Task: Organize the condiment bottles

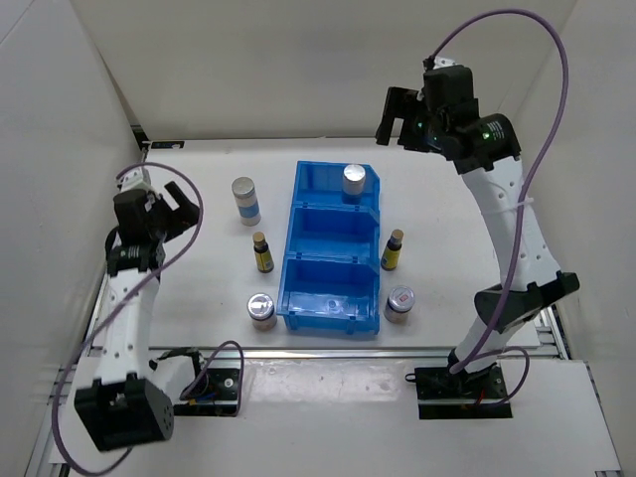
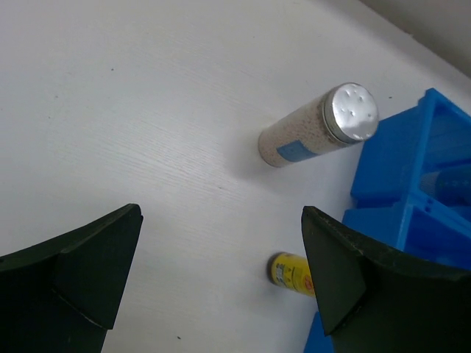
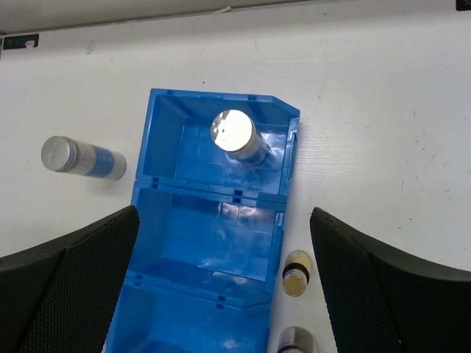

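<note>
Left gripper, spread & empty at mid-left of the overhead view, prob. wants the white bottle standing just left of the bin: close square on its blue band, then lift over the wall to the other white bottle in the top compartment. Watch the dark bottle just below it. Right gripper, also spread, hangs upper right, well apart.
</note>
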`<state>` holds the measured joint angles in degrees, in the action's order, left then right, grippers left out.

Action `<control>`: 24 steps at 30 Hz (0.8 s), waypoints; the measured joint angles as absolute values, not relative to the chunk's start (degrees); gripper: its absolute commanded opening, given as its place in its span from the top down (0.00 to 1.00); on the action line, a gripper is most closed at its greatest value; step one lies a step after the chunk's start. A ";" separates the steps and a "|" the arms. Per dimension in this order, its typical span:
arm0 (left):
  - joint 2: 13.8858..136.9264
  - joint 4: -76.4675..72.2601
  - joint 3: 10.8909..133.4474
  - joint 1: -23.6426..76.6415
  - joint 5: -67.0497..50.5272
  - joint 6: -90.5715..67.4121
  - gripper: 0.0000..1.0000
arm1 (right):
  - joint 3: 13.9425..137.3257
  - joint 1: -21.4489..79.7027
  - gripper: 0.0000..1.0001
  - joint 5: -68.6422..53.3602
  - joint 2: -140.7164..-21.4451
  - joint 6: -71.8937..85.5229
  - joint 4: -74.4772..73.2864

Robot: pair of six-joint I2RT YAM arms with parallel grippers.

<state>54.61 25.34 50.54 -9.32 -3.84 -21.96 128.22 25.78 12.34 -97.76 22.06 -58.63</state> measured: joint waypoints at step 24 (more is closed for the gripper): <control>112.84 32.01 96.82 9.91 -2.44 -7.29 0.00 | 115.59 21.34 0.00 11.00 -93.23 20.38 -64.73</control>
